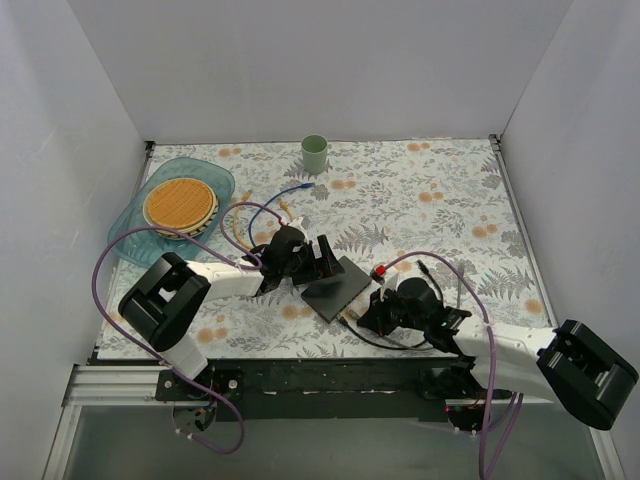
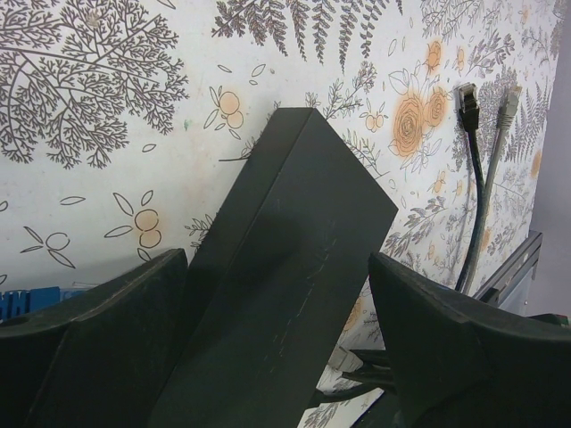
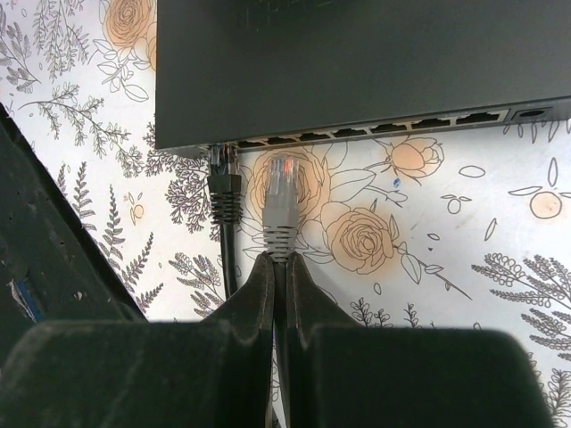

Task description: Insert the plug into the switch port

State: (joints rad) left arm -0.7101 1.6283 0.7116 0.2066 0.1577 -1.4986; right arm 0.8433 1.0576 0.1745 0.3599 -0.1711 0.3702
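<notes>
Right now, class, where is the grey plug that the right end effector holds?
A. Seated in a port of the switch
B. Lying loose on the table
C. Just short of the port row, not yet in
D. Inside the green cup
C: in the right wrist view the right end effector grips the grey plug, whose tip stops short of the switch port row.

Two white arms (image 1: 225, 278) with bulky black joints (image 1: 165, 298), purple cables (image 1: 110, 262) looped alongside, matte black pincer fingers (image 3: 259, 294)

Plug (image 3: 280, 198) just before the switch (image 3: 357, 62), beside a plugged-in cable (image 3: 225, 192).
</notes>
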